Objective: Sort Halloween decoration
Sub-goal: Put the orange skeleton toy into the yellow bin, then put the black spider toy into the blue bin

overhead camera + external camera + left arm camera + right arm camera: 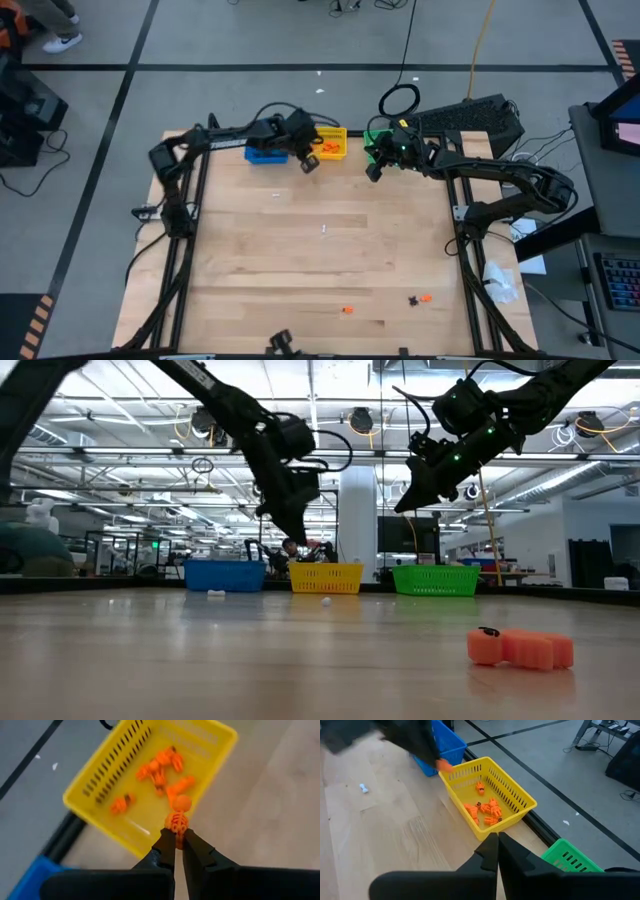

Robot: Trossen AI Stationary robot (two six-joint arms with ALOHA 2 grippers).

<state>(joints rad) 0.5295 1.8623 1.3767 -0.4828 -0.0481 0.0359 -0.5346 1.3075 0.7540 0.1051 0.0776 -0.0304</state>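
Yellow slotted bin (100, 775), orange trinkets (160, 767), blue bin (447, 745), green bin (570, 857)

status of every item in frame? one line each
left hand: shut on an orange skeleton figure, above the yellow bin's near edge
right hand: shut, empty, raised near the green bin
yellow bin: upright, holds several orange pieces
blue bin: upright, contents unclear
loose orange pieces: lying on the table, unsorted
small white piece: lying on the table, unsorted
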